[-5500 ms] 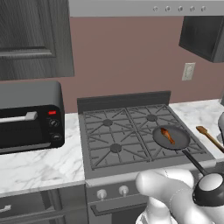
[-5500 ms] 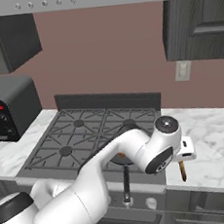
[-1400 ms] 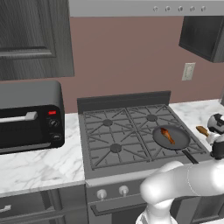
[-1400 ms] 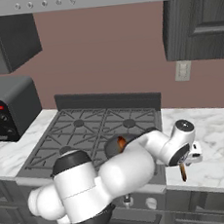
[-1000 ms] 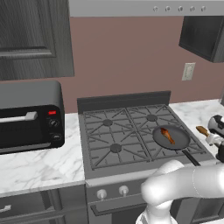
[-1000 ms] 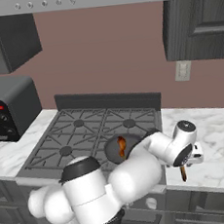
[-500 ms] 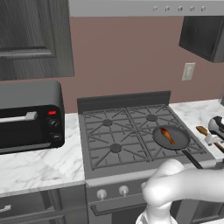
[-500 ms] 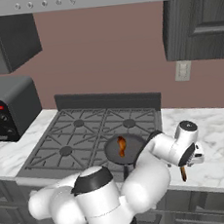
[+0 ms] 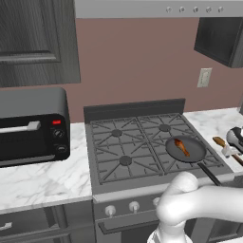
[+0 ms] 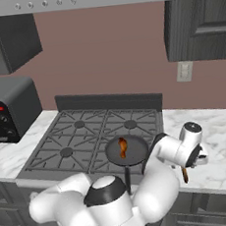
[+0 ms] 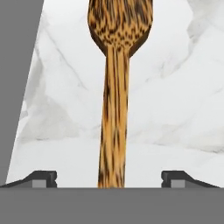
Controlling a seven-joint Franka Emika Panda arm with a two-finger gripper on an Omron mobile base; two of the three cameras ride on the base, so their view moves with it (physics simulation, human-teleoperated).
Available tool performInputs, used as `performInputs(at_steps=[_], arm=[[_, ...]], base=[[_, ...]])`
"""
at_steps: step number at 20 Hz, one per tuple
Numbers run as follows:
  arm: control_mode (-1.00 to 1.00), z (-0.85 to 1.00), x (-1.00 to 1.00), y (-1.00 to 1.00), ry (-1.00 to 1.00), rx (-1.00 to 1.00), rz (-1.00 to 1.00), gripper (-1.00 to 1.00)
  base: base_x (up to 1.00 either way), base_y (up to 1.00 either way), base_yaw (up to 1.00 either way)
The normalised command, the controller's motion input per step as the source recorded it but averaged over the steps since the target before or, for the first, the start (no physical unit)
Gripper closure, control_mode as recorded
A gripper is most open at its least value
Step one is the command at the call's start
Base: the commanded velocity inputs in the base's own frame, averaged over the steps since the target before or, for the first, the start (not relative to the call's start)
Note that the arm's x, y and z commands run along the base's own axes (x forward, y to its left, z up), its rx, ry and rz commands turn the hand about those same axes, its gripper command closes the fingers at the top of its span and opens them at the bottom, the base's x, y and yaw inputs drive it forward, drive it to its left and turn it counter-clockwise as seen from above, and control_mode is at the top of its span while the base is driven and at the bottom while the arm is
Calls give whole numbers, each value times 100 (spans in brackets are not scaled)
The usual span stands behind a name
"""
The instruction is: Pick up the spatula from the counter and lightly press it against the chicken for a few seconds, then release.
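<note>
2 base views share the stove [image 9: 118, 148]; hand view faces the counter [image 11: 175, 87] closely.

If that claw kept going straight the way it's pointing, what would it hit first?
Most likely the speckled brown wooden spatula: its long handle lies between the open tips of the gripper, flat on the white marble counter. How far off it is, the hand view doesn't tell.
</note>
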Motion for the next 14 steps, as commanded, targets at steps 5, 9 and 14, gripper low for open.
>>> performInputs(at_steps=[5,9,14], arm=[[-100,-16,12,-12,1,2,0,-100],[-100,-15,14,-11,2,2,0,-100],[-100,-19,14,-3,3,1,0,-100]], base=[[0,0,0],[0,0,0],[0,0,0]])
